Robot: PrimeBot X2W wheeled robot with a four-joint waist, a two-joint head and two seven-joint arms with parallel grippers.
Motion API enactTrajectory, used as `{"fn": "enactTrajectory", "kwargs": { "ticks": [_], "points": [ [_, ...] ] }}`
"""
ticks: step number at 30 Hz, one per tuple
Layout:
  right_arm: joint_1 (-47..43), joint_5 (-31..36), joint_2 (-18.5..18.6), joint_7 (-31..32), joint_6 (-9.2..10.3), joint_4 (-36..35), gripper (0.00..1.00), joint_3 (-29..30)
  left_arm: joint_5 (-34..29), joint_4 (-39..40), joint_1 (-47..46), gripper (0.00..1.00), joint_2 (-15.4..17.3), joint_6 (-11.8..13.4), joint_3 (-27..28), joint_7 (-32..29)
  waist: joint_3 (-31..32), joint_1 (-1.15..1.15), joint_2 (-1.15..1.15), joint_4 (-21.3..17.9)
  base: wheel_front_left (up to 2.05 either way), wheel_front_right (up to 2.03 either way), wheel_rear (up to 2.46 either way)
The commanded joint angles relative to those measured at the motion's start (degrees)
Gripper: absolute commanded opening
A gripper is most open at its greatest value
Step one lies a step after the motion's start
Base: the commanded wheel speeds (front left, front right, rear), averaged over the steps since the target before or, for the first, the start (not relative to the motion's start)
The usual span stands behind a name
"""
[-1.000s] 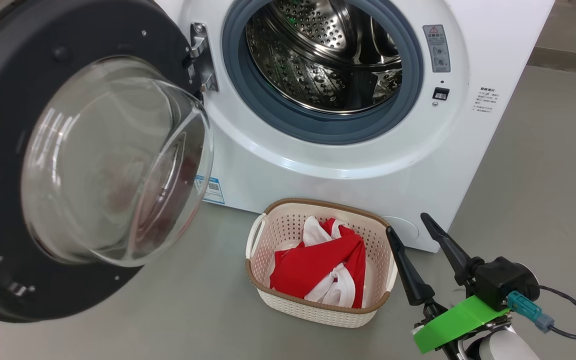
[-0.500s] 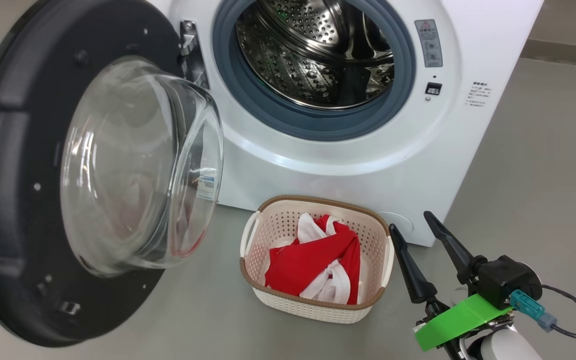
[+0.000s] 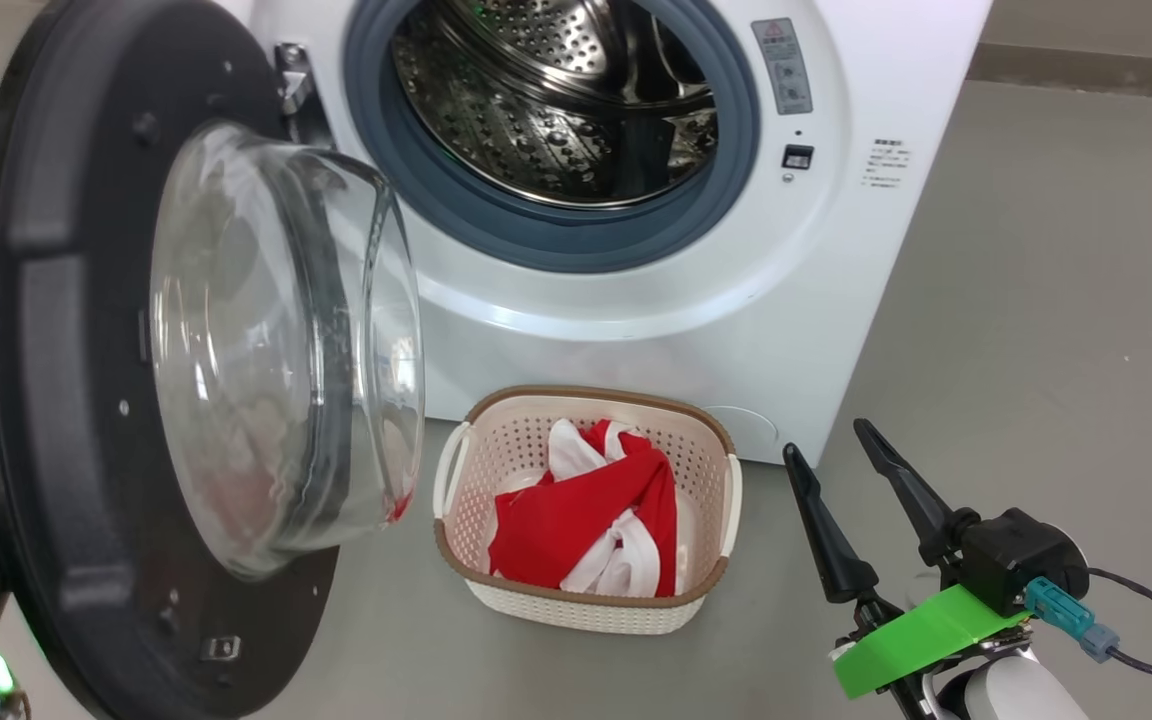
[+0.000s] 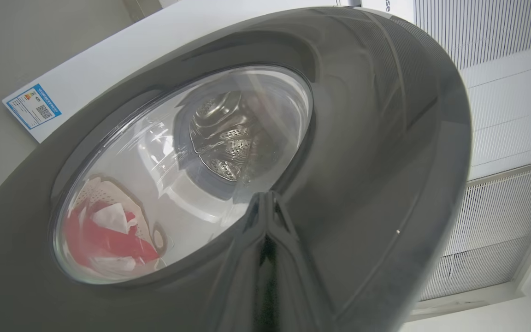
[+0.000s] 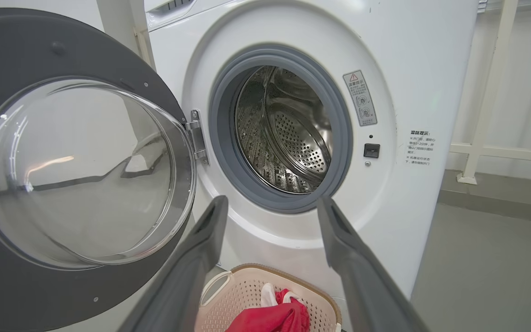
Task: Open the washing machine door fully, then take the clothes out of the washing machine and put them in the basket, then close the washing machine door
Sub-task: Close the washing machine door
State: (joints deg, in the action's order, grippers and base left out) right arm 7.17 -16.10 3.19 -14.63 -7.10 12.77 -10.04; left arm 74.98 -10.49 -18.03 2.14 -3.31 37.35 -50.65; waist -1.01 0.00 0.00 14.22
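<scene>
I count one cream perforated plastic basket (image 3: 596, 392) at lower centre holding the red clothes (image 3: 576, 520), one white washing machine (image 3: 636, 340), its round black door (image 3: 66, 300) open at left (right gripper (image 3: 826, 440) spread empty, left gripper (image 4: 265, 203) pinched together).

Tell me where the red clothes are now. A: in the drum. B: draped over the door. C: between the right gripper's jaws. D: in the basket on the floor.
D: the clothes lie in the basket in front of the washing machine, whose drum shows bare steel.
</scene>
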Motion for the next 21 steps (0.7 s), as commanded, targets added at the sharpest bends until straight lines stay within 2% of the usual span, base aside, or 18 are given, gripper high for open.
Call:
{"fn": "enactTrajectory", "kwargs": {
  "ticks": [1, 6, 12, 21],
  "points": [
    [1.4, 0.2, -0.2, -0.4, -0.39, -1.6, 1.00, -1.1, 1.4, 3.6, 1.1, 0.00, 0.9, 0.6, -0.2, -0.6, -0.4, 0.00, 0.00, -1.0, 0.00, 0.00, 0.00],
    [1.5, 0.3, -0.3, -0.4, -0.39, -1.6, 1.00, -1.0, 6.3, 8.3, 5.5, 0.00, 0.8, 2.8, -4.4, 2.3, -0.6, 0.00, 0.00, -2.2, 0.00, 0.00, 0.00],
    [1.8, 0.4, -0.3, -0.4, -0.39, -1.6, 1.00, -1.0, 11.8, 13.1, 10.7, 0.00, 0.8, 4.2, -10.9, 7.2, -0.8, 0.00, 0.00, -3.0, 0.00, 0.00, 0.00],
    [1.6, 0.3, -0.3, -0.4, -0.39, -1.5, 1.00, -1.1, 14.4, 17.4, 15.7, 0.00, 0.7, 5.2, -16.1, 11.8, -0.6, 0.00, 0.00, -3.9, 0.00, 0.00, 0.00]
  ]
}}
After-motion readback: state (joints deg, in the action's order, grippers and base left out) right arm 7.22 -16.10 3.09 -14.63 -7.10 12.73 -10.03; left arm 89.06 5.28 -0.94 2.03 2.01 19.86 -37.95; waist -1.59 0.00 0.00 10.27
